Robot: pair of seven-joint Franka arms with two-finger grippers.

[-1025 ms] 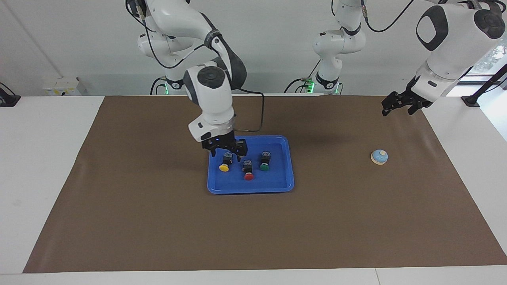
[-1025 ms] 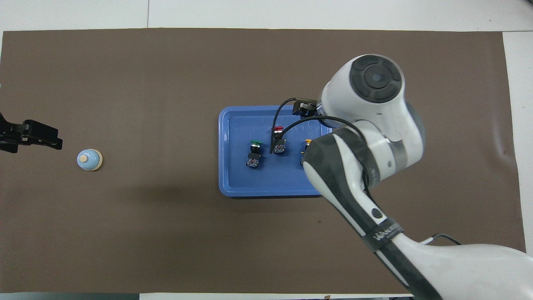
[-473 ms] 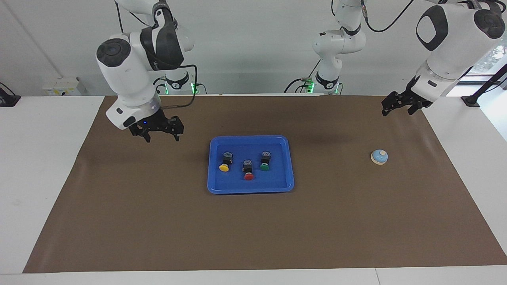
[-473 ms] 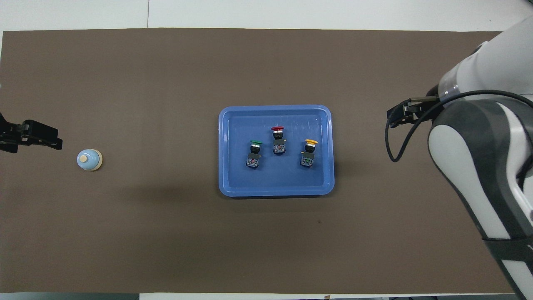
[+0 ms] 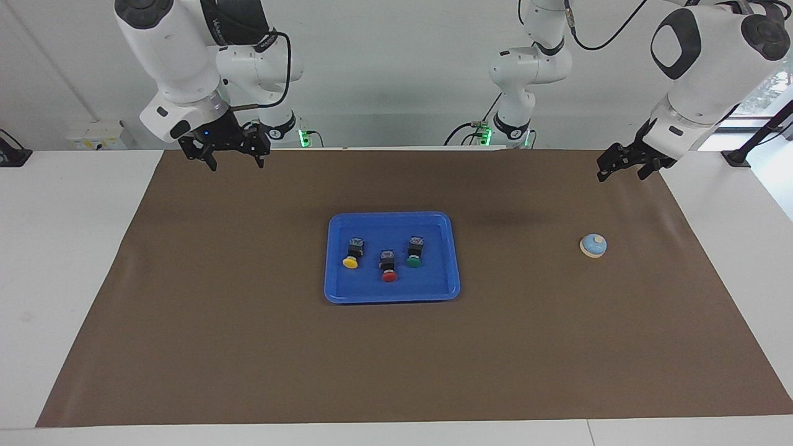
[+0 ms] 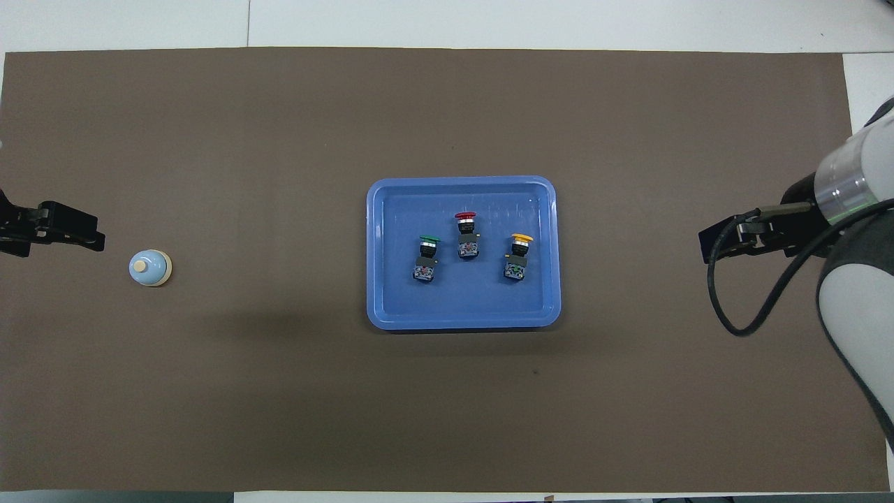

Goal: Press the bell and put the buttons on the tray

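On the tray (image 5: pixel 454 272), all three buttons (image 5: pixel 388 265), well apart from both arms' empty, wide-apart jaws.

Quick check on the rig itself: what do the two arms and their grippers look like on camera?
Both arms are glossy white with dark grey or black joint caps and bands. The right gripper is black with a silver collar above it; a black cable loops along that arm. The left gripper is black too. Green lights glow at the arm bases.

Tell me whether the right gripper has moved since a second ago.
Yes. The right gripper has left the tray, rising back toward the right arm's end of the table.
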